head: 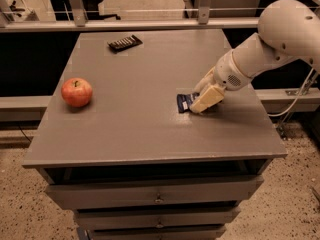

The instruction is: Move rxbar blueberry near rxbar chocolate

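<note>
The rxbar blueberry [184, 102] is a small dark-blue wrapper lying flat on the right half of the grey table [135, 124]. My gripper [204, 100] is down at the table surface on the bar's right end and covers most of it; only the left end shows. The rxbar chocolate [124, 43] is a flat black-brown wrapper lying at the far edge of the table, left of centre, well away from the blue bar and the gripper.
A red apple [76, 92] stands on the left side of the table. The table has drawers below its front edge. A metal rail [130, 24] runs behind the far edge. My white arm [270, 44] reaches in from the right.
</note>
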Tool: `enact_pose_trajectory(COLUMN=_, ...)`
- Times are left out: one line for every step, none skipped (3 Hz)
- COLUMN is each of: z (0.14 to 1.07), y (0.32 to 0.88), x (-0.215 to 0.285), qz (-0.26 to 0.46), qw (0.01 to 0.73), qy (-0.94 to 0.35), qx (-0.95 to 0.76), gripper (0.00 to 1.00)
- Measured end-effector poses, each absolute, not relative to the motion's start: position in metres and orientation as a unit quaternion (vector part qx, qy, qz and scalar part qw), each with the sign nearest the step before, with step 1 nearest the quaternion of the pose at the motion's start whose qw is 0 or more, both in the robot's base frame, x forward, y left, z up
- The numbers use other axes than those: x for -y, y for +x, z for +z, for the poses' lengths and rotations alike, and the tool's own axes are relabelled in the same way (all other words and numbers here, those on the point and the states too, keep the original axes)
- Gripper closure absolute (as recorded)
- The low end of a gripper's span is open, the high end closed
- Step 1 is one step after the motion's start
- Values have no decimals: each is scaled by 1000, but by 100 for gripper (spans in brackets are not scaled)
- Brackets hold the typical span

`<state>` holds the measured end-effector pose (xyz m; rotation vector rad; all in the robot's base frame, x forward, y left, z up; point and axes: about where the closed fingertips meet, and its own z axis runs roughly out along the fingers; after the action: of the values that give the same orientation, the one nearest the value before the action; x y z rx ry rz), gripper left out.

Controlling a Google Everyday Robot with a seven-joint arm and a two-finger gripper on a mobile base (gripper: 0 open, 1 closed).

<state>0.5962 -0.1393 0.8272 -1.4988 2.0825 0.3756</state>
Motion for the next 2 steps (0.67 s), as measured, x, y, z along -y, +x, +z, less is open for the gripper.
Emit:
enact_pose_trajectory(z=830, y=596, x=139, qz=139, qw=271, qy=-556, qx=-773, gripper=87)
enact_pose_trajectory(z=831, y=596, x=140, qz=139, qw=271, qy=-556, qx=-773, gripper=100)
